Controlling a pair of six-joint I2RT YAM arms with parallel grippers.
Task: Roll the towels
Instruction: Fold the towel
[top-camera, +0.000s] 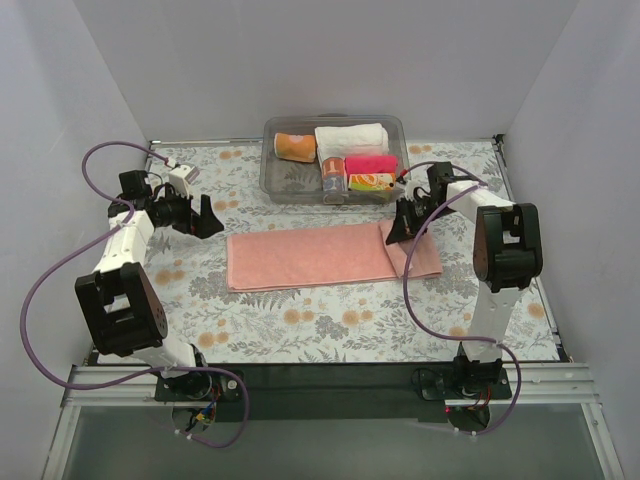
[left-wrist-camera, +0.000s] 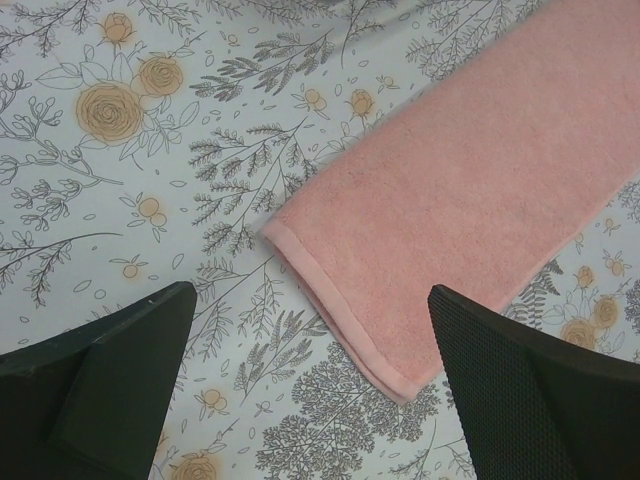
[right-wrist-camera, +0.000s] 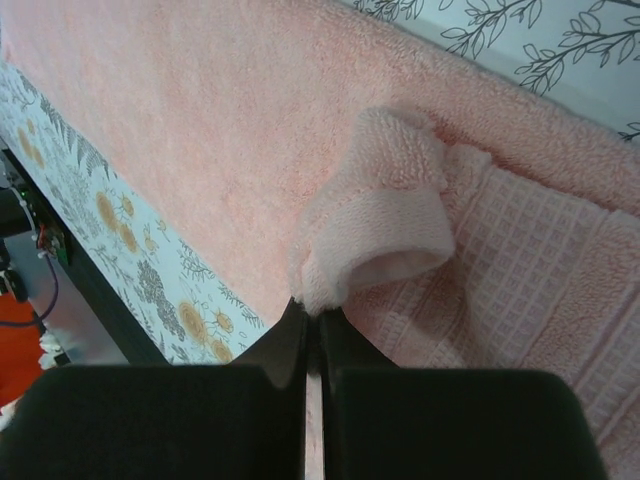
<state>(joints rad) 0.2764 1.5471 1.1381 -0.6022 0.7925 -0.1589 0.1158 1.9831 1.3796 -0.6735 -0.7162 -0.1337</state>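
Observation:
The salmon-pink towel (top-camera: 310, 257) lies on the floral tablecloth as a long flat strip. Its right end is turned over at a slant. My right gripper (top-camera: 397, 232) is shut on a pinched-up fold of that end (right-wrist-camera: 380, 230), its jaws (right-wrist-camera: 312, 312) closed on the terry edge. My left gripper (top-camera: 207, 218) is open and empty well above the table by the towel's left end; the hemmed corner (left-wrist-camera: 400, 385) shows between its fingers (left-wrist-camera: 310, 300). The small teal-red-white patterned cloth (top-camera: 334, 178) sits in the bin and looks rolled. No white tag shows.
A clear plastic bin (top-camera: 270, 178) stands at the back middle, just behind the towel. It holds an orange roll (top-camera: 295, 146), the white rolled towel (top-camera: 350, 138) and the hot-pink roll (top-camera: 370, 163). White walls close in the table on three sides.

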